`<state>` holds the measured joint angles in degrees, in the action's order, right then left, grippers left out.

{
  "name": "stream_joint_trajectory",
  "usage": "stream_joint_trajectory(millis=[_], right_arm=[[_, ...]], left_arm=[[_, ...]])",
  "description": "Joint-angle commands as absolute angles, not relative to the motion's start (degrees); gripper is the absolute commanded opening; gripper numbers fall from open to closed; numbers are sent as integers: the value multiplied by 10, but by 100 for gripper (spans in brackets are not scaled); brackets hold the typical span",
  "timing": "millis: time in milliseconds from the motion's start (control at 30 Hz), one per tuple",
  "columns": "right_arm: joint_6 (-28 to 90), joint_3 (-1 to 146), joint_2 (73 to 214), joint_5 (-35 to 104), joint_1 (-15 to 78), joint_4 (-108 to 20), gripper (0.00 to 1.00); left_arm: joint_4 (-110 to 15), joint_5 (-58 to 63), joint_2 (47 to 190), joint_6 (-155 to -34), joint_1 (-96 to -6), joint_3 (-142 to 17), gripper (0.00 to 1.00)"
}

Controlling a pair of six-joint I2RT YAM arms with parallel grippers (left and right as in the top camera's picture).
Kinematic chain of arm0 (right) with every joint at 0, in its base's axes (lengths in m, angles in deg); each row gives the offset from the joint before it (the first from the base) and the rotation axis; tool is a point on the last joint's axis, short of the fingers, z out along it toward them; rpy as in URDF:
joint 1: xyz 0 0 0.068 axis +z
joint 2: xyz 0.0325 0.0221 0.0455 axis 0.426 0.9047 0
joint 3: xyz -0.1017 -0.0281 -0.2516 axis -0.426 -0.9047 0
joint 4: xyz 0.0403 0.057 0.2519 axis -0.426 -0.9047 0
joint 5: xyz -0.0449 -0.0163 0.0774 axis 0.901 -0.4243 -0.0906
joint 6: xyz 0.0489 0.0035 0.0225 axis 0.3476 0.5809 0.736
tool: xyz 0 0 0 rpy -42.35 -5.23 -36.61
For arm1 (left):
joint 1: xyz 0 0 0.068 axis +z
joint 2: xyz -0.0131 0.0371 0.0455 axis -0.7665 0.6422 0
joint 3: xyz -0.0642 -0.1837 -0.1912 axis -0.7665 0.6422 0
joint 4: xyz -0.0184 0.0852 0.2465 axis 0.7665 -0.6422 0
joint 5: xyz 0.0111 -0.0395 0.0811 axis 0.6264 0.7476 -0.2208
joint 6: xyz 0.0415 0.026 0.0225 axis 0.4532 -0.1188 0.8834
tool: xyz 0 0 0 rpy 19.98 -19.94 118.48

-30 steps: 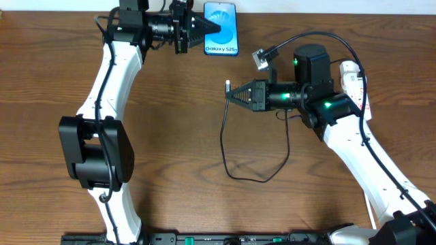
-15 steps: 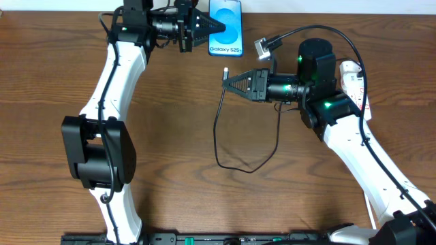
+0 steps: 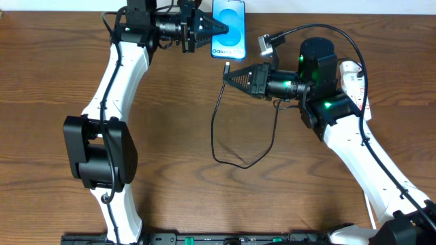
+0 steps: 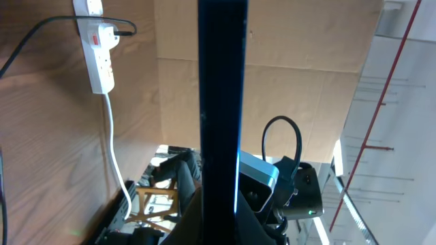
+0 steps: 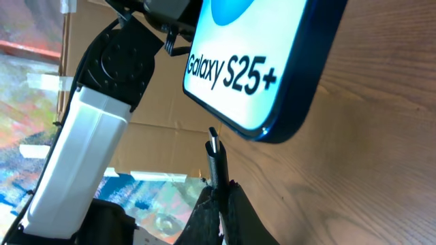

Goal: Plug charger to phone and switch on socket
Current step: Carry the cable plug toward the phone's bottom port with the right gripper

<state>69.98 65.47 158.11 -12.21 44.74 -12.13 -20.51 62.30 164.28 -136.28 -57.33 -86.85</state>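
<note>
Brown wooden table fills your overhead view. At its 12 o'clock edge your left gripper is clamped on the side of the phone, whose lit screen faces the camera. Your right gripper pinches the charger just behind its connector. The tip sits at the phone's 6 o'clock, near its bottom edge but not touching. Slack cable loops on the wood. The socket lies at 2 o'clock, partly behind your right arm.
</note>
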Motion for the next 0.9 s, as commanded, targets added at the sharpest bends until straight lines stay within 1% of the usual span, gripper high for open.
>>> stream_joint_trajectory(millis=[0, 867], right_arm=[[711, 657, 1574, -122, 450, -119, 1], [711, 657, 1574, -122, 450, -125, 1]], left_arm=[[-199, 649, 1628, -1342, -575, -877, 7], [-199, 649, 1627, -1342, -575, -877, 7]])
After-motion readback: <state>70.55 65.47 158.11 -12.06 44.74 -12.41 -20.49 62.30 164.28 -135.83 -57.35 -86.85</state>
